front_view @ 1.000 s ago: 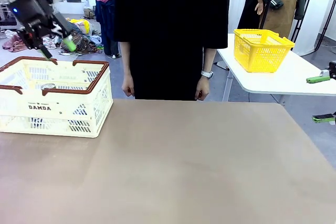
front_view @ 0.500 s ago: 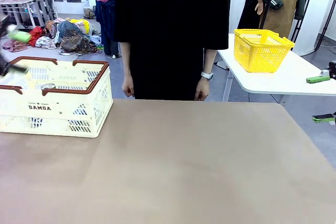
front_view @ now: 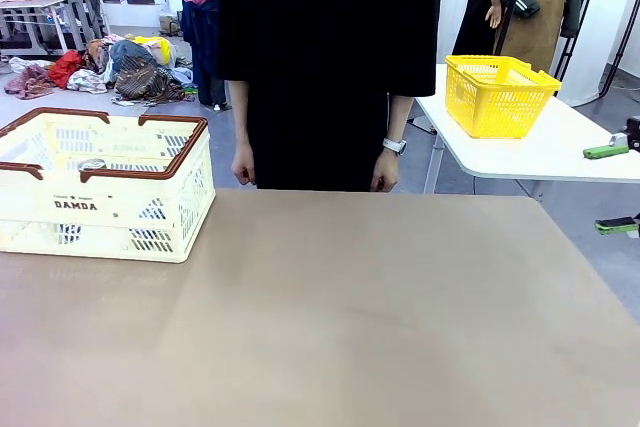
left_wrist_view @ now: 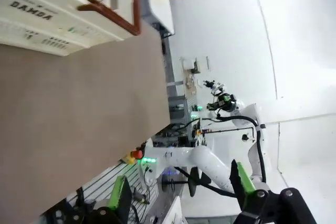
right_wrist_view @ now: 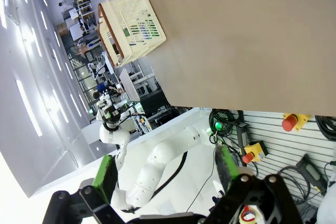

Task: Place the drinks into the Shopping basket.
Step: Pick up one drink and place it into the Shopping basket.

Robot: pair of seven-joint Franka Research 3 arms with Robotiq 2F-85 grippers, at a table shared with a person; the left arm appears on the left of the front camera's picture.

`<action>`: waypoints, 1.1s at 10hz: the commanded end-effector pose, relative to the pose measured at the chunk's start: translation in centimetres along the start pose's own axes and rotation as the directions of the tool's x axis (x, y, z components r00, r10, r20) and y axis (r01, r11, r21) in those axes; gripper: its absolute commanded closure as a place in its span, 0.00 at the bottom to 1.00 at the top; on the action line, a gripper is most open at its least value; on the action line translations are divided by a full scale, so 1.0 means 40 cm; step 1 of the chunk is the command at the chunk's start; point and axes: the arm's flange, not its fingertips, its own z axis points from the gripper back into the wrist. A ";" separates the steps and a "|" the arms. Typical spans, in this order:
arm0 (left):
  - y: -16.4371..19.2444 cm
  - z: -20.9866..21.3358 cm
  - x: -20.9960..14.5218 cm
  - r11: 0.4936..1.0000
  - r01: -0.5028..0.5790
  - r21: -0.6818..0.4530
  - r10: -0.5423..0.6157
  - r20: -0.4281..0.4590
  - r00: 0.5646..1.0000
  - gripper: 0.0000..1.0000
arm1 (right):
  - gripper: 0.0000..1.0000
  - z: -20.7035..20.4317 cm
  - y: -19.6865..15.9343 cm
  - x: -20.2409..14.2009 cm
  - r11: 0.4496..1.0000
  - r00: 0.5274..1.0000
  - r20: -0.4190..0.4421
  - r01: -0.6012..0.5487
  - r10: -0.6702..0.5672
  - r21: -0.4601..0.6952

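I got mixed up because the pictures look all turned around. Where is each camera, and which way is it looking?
Front view: sits between the arms, looks across the brown table at the person's hands and the Shopping basket.
Left wrist view: rides the left arm, rolled sideways, looks past the open left gripper along the table to the basket.
Right wrist view: rides the right arm, looks past the open right gripper over the table edge at the basket.
Shared: all three show the basket and table.
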 end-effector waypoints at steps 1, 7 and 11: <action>-0.025 -0.011 -0.057 0.999 0.034 -0.029 -0.033 0.042 0.999 0.00 | 0.00 0.000 0.010 0.001 1.000 1.000 -0.005 -0.008 0.008 0.029; -0.025 -0.011 -0.057 0.999 0.034 -0.029 -0.033 0.042 0.999 0.00 | 0.00 0.000 0.010 0.001 1.000 1.000 -0.005 -0.008 0.008 0.029; -0.025 -0.011 -0.057 0.999 0.034 -0.029 -0.033 0.042 0.999 0.00 | 0.00 0.000 0.010 0.001 1.000 1.000 -0.005 -0.008 0.008 0.029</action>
